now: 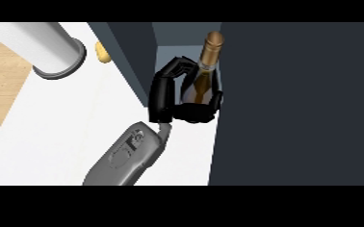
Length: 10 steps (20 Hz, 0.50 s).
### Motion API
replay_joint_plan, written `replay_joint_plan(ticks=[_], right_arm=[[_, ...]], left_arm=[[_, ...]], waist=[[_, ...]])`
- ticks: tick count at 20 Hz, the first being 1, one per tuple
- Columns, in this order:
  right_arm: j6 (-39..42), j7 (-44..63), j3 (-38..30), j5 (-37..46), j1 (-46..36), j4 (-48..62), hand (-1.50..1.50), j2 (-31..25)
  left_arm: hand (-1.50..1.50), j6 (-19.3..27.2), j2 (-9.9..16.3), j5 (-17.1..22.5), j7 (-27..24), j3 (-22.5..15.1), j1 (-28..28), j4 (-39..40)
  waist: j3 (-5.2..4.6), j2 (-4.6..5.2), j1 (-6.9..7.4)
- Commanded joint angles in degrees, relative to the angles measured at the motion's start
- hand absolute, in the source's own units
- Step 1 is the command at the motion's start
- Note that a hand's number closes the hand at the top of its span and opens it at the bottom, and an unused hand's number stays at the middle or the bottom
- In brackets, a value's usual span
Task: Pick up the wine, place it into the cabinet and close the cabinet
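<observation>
A single grey forearm (128, 156) is showing, coming up from the lower edge, left of centre. Its casing is looking smooth and rounded, wider at the near end and narrowing toward the wrist. On its upper face a darker grey recessed panel is showing, with small lighter and black details too fine to make out. At the far end the grey is giving way to a black hand (171, 94), glossy, built of slim segmented fingers and a thicker thumb, with pale highlights running along the edges.
</observation>
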Motion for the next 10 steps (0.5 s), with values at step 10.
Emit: replay_joint_plan(ticks=[10], right_arm=[[1.68, 0.64, 1.08, -4.51, 7.12, -9.25, -1.50, -0.03]], left_arm=[[1.50, -2.23, -0.01, 4.88, -10.68, 4.24, 0.19, 9.05]], waist=[[0.01, 0.00, -0.30]])
